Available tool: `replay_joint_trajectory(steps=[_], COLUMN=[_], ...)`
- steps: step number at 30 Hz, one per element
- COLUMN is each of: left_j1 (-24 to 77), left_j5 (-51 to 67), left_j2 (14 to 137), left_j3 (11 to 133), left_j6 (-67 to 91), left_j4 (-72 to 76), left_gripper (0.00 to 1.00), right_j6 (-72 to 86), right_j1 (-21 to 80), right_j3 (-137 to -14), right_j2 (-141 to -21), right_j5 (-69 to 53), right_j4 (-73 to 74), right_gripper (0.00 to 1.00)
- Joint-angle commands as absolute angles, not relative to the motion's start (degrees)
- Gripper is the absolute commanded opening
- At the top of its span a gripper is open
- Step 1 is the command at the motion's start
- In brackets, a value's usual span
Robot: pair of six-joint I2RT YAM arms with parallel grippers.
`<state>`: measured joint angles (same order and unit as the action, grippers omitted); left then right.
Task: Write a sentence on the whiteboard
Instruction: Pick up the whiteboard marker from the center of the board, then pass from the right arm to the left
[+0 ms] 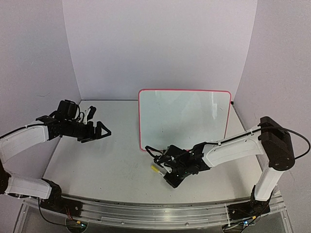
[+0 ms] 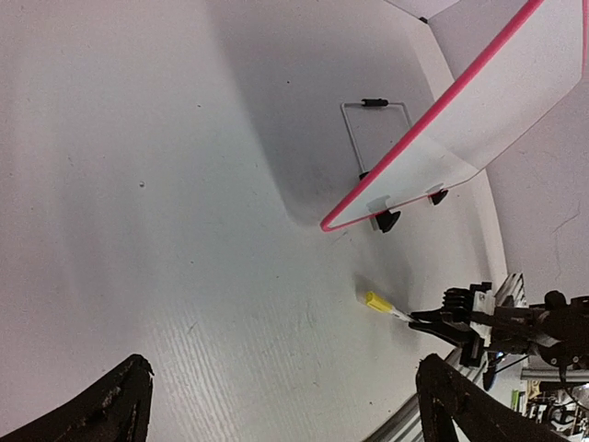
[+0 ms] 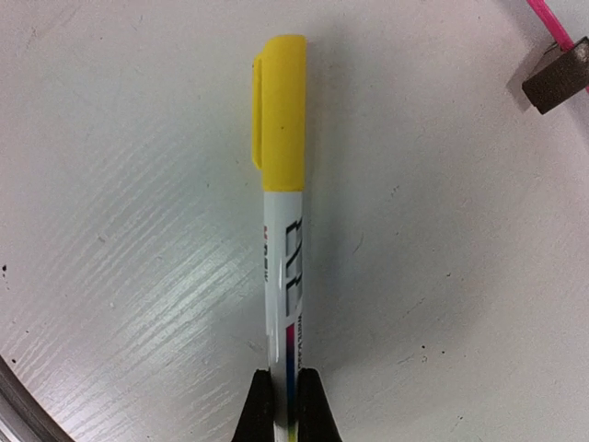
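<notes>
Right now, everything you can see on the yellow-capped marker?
The marker is a slim pen: white barrel with black print and a thin coloured stripe, glossy plastic by the look, and a yellow cap with a clip, still on. It seems to lie flat on the white table, by the whiteboard's near left corner, not touching it. The right gripper is shut on the barrel's rear end, cap pointing away from it.

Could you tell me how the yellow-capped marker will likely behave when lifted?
The marker looks rigid and probably light. The right end effector pinches only its tail end, so it may pivot or droop. Its round barrel could roll if released.
</notes>
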<state>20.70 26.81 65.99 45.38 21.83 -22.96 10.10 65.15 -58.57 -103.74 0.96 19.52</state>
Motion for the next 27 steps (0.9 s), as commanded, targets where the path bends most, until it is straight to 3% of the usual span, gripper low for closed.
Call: replay_joint_trajectory(steps=[1,16,24,27], left_j1=[25.8,40.46,41.84,41.84], left_j5=[29.72,34.02,36.21,35.63], left_j2=[61.21,69.91,71.66,72.32], left_j3=[41.76,45.73,46.47,45.92], left_j6=[30.24,33.63,38.02,40.05], left_j4=[-11.97,-4.85,1.99,2.92], left_gripper=[0.99,0.96,0.74,0.6], right_j6=[11.9,7.94,7.04,6.93], right_j1=[65.51,67.58,68.22,68.37], right_j3=[-61.26,-71.81,-72.37,-72.17], right_j2=[-98.05,-93.16,-92.88,-92.73], right_j5=[1.84,1.78,2.45,2.53], right_j4=[17.41,17.59,17.75,17.75], right_gripper=[0.0,0.0,0.0,0.0])
